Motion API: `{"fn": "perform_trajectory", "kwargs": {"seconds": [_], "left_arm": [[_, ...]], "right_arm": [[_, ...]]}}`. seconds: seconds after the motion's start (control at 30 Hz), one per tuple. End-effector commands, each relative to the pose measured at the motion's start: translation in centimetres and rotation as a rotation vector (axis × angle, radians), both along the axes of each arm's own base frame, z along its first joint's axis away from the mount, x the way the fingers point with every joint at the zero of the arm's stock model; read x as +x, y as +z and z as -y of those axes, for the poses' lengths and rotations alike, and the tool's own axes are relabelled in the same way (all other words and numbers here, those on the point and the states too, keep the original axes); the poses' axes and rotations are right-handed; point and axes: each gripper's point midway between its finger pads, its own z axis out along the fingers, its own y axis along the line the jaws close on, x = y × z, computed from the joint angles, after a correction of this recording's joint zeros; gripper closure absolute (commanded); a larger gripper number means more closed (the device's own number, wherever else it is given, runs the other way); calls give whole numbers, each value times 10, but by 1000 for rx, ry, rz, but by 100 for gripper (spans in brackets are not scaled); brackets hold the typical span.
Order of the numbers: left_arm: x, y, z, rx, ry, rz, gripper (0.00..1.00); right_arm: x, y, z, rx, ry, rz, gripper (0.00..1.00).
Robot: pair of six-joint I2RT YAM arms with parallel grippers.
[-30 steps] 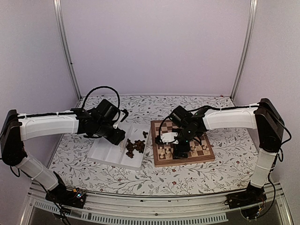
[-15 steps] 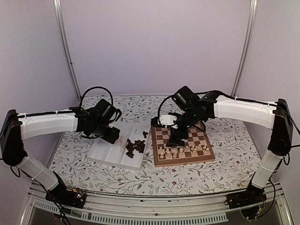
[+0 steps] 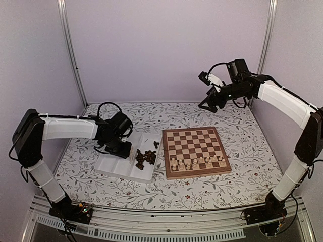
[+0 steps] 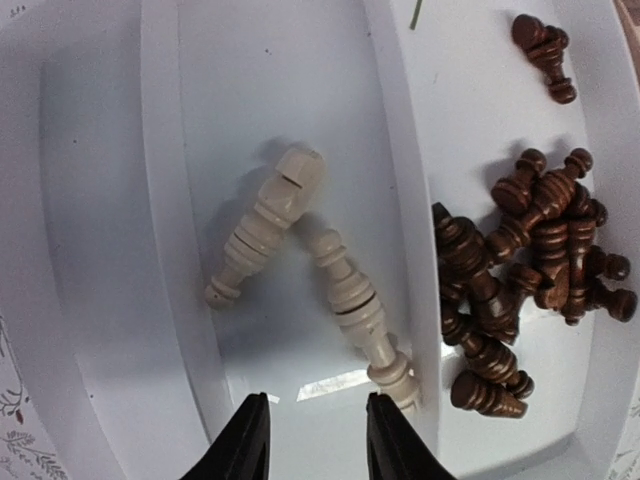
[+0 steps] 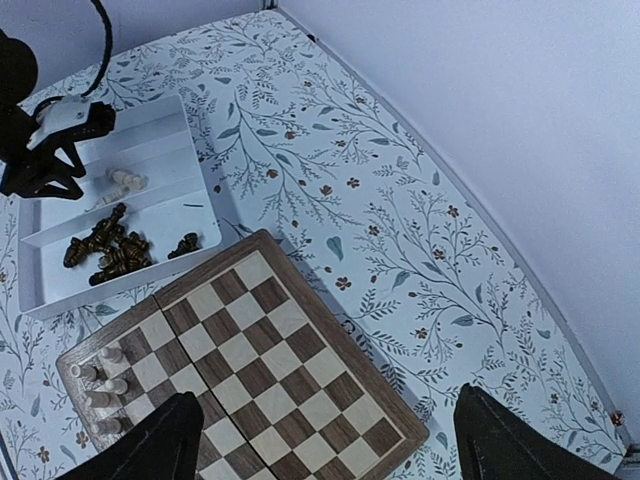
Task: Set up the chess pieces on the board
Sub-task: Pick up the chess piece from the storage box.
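The left gripper (image 4: 316,432), its jaws a little apart and empty, hovers over four cream chess pieces (image 4: 265,220) lying in the white tray (image 4: 90,250) beside the dark pieces (image 4: 520,260), while the right gripper (image 5: 330,445), spread wide, hangs high above the board (image 5: 300,370).

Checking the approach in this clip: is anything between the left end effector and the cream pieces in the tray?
Nothing visible. Only bare tray floor separates the left end effector from the four cream pieces; the nearer pair lies beside the divider, dark pieces beyond it.
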Motion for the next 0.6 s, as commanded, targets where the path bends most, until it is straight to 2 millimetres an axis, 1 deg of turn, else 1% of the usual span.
{"fn": "perform_trajectory", "kwargs": {"seconds": [0.0,0.1,0.23,0.4,0.57], "left_arm": [[6,-8,8,-47,55,-37,64],[8,-15,8,-40,67,-43,64],[11,-22,15,-56,68,-58,64],[13,-27,20,-73,70,-70,60],[6,-44,20,-59,67,-119,60]], "right_arm": [[-31,-29,-24,52,106,-148,14],[-31,-35,-24,41,113,-152,16],[-34,-40,-27,51,133,-177,17],[-35,-48,-29,51,142,-204,17],[-36,-55,-30,50,148,-224,18]]}}
